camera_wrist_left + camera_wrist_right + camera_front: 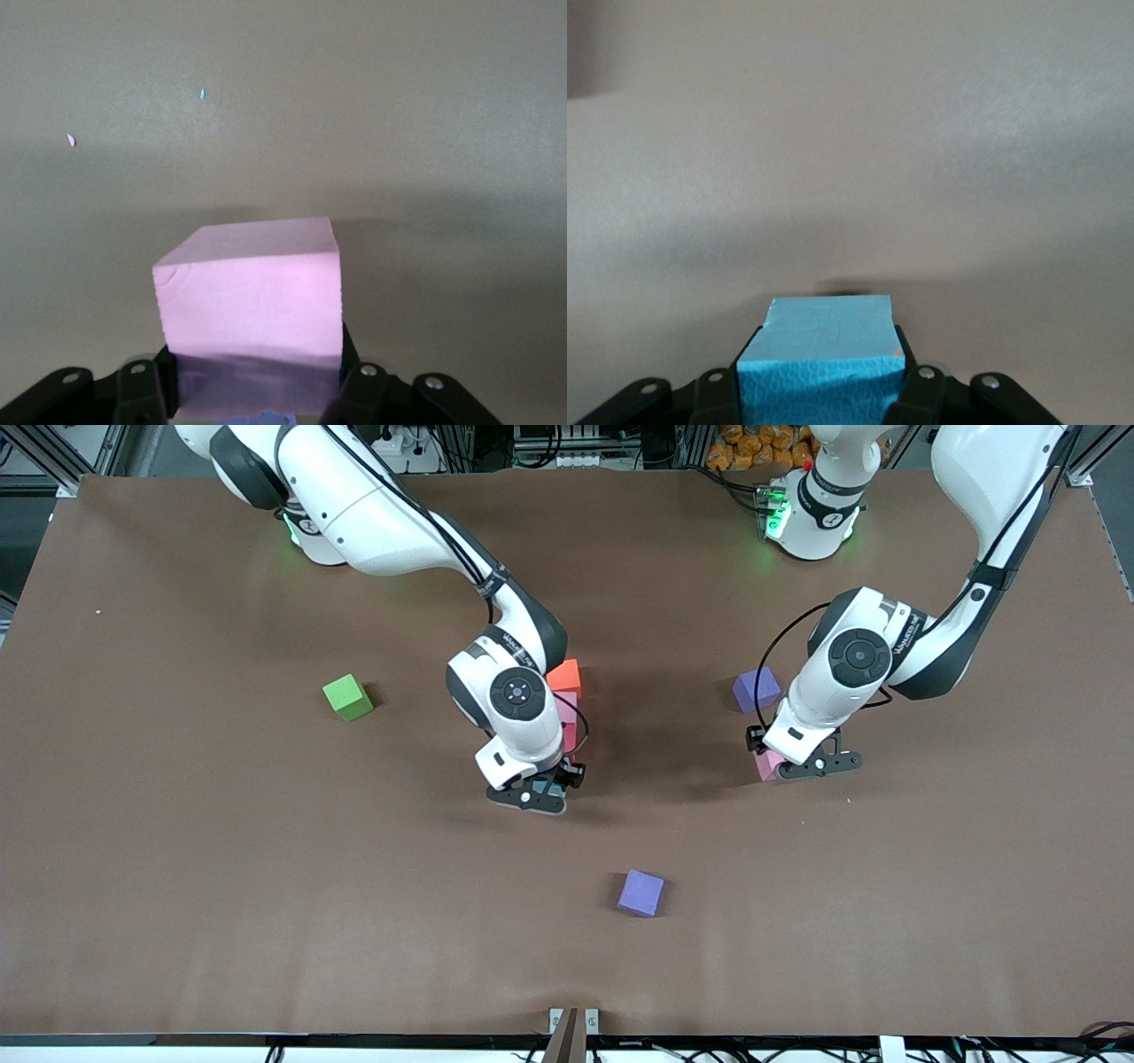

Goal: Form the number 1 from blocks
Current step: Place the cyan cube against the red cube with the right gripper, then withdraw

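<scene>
An orange block [565,676], a light pink block [568,707] and a red block [570,737] lie in a row at mid-table, partly hidden by the right arm. At the row's end nearer the front camera, my right gripper [542,786] [819,376] is shut on the light blue block [824,350], low at the table. Toward the left arm's end, my left gripper [781,767] [255,376] is shut on the second light pink block [767,765] [252,288], lifted above the table. I cannot tell whether the light blue block touches the surface.
A purple cube [756,689] sits beside the left arm's wrist, farther from the front camera than the held pink block. Another purple cube [640,892] lies nearer the front camera at mid-table. A green cube [347,697] stands toward the right arm's end of the brown table [221,886].
</scene>
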Available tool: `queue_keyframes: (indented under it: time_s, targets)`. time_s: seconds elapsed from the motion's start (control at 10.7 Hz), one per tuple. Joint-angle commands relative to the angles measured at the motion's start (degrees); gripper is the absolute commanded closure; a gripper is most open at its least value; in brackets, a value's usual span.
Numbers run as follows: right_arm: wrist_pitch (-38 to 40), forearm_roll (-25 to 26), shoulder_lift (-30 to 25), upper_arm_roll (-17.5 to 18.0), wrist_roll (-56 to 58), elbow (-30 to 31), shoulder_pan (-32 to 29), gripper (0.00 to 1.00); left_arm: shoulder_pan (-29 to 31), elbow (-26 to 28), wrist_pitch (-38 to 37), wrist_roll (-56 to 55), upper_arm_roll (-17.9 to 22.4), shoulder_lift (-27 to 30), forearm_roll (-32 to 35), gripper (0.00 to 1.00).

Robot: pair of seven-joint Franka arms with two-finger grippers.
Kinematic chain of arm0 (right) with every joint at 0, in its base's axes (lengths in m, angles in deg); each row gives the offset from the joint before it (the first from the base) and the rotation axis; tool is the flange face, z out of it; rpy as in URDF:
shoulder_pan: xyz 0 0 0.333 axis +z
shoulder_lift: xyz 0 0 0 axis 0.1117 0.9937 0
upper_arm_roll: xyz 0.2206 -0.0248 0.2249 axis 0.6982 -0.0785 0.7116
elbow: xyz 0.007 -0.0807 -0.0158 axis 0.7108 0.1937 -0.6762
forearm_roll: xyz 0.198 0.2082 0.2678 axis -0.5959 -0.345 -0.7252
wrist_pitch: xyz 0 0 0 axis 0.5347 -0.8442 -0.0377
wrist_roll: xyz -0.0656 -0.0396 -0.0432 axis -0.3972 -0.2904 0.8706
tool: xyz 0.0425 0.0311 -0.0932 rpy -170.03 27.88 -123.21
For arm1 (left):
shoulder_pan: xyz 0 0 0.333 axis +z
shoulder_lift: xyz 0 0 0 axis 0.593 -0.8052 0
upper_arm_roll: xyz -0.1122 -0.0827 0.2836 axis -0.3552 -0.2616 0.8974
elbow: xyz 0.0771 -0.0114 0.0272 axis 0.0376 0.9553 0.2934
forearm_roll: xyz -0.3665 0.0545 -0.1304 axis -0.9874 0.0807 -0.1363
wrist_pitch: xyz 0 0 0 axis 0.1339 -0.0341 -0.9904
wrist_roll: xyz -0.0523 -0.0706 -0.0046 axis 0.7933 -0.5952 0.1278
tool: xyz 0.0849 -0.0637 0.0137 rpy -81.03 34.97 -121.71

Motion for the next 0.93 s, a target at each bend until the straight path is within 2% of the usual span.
queue_keyframes:
  time_s: [0.0,0.28,0.47,0.56,0.65,0.75,0.84]
  targets:
    - [0.17,-0.28,1.1,-0.37,-1.1,-0.86,0.9,0.97,0.34,0.33,-0.76,-0.29,-0.68,0.68,-1.11,1.0]
    - [0.17,-0.2,1.27,-0.46,-1.01,-0.86,1.07,0.97,0.34,0.41,-0.76,-0.11,-0.68,1.29,-1.11,1.0]
    - [0.09,-0.11,1.54,-0.46,-1.01,-0.86,1.16,0.91,0.6,0.5,-2.07,-0.2,-1.64,1.47,-1.11,1.0]
    - [-0.17,-0.11,1.71,-0.46,-1.01,-0.86,1.25,0.84,0.69,0.5,-2.34,-0.03,-1.74,1.47,-1.11,1.0]
    - [-0.87,-0.11,1.97,-0.46,-1.1,-0.86,1.34,0.65,0.69,0.41,-2.34,-0.11,-1.91,1.38,-1.11,1.0]
    - [-0.88,-0.11,1.98,-0.55,-1.01,-0.86,1.34,0.29,0.69,0.41,-2.34,-0.29,-2.35,1.47,-1.11,1.0]
    - [-0.79,-0.11,1.89,-0.63,-0.93,-0.94,1.34,0.0,0.69,0.41,-2.43,-0.38,-2.44,1.56,-1.2,1.0]
